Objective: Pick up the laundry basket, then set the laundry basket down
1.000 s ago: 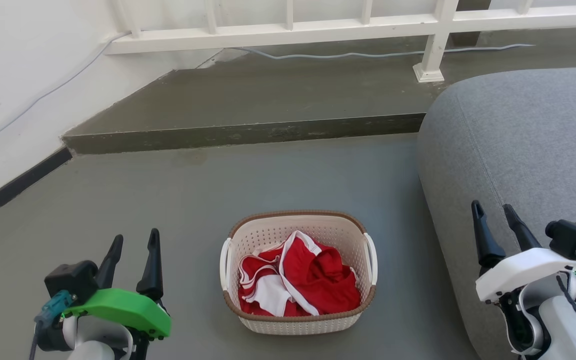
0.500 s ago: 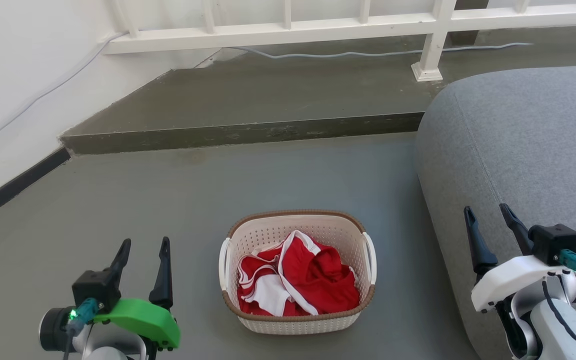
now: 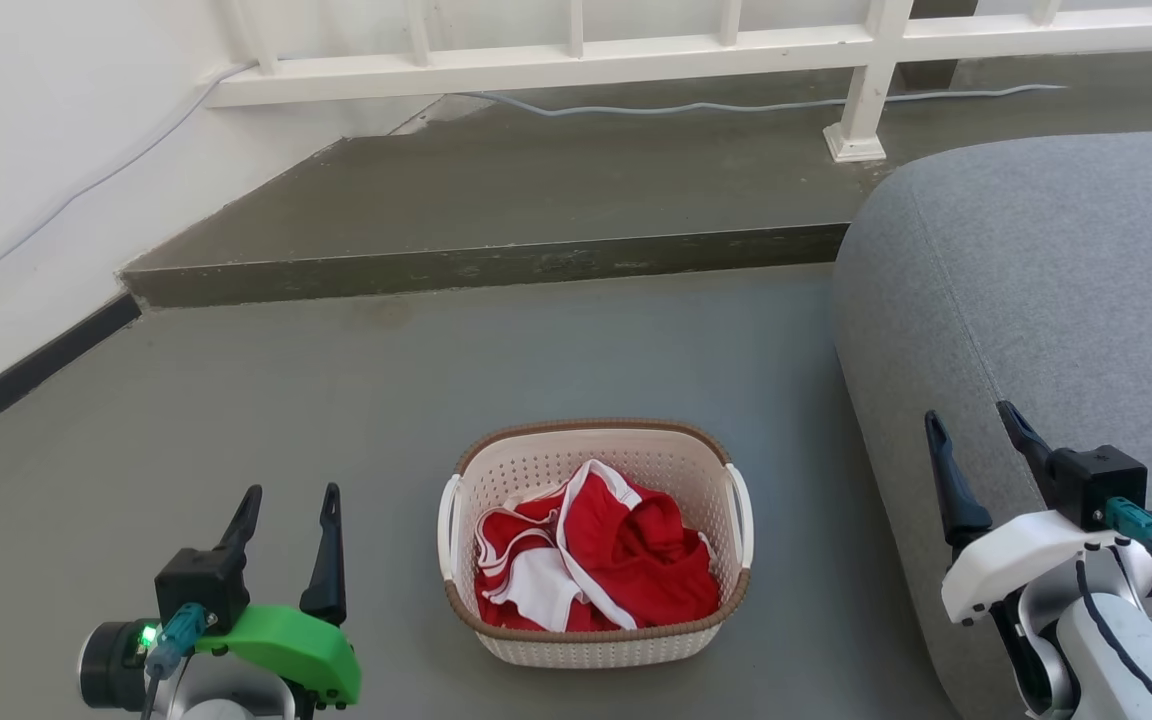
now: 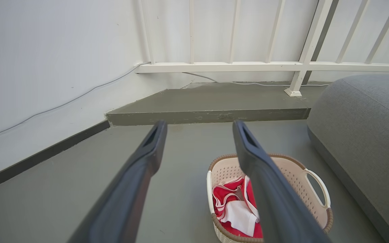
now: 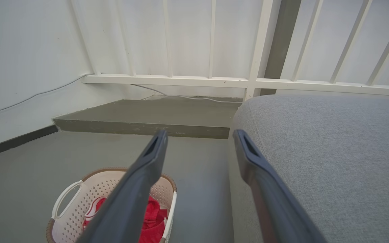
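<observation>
Nearest the robot, the left gripper (image 3: 292,492) is held well above the floor with its two dark fingers parted and nothing between them. The right gripper (image 3: 968,412) is likewise spread and empty, and in the head view it shows against the rounded flank of a grey fabric sofa (image 3: 1056,280). Between the two arms, a little ahead of them, the laundry basket (image 3: 536,465) sits upright on the smooth grey floor (image 3: 336,400), apart from both grippers. Its cream perforated walls carry a brown woven-look rim (image 3: 591,427), with a white handle (image 3: 449,525) on the robot's left side and another on the right. Red-and-white clothes (image 3: 626,550) lie crumpled inside, below the rim. Bare floor lies between the left gripper and the near handle. On the other side only a narrow strip of floor parts the basket from the sofa, which crowds that flank. In the left wrist view one finger crosses the basket's middle and hides part of it. Farther off the floor meets a low raised step (image 3: 496,200) of darker concrete, its front edge scuffed. A pale cable (image 3: 736,106) snakes along the back of the step. A white railing (image 3: 576,60) stands there too, with one post foot (image 3: 856,145) planted on the step. On the robot's left a white wall (image 3: 36,150) runs back to the corner, edged at the floor by a dark skirting (image 3: 26,375).
</observation>
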